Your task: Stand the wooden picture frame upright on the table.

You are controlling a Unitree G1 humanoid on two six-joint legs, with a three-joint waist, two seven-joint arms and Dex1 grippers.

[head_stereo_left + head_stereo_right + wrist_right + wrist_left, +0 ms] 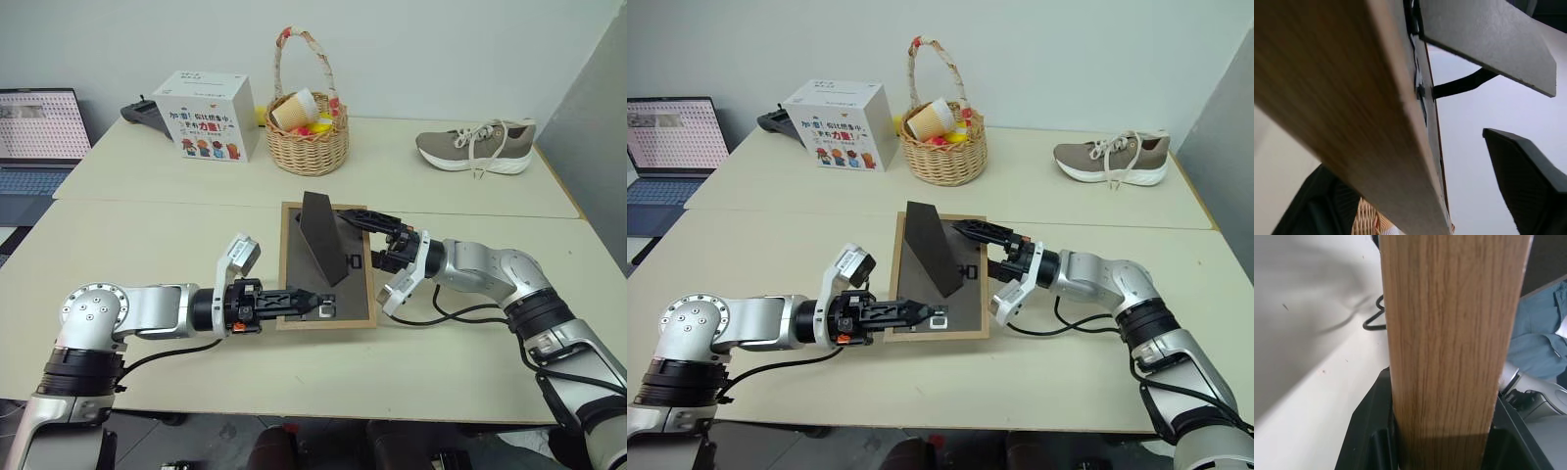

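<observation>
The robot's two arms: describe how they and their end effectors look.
Both arms are silver-grey metal with black joint bands and loose black cables. The left end effector and right end effector each have two black fingers on a black mount, with a white-and-grey camera block at the wrist.

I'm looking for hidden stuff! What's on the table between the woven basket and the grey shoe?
Nothing: the head views show bare pale beige table between woven wicker basket and grey lace-up shoe.
</observation>
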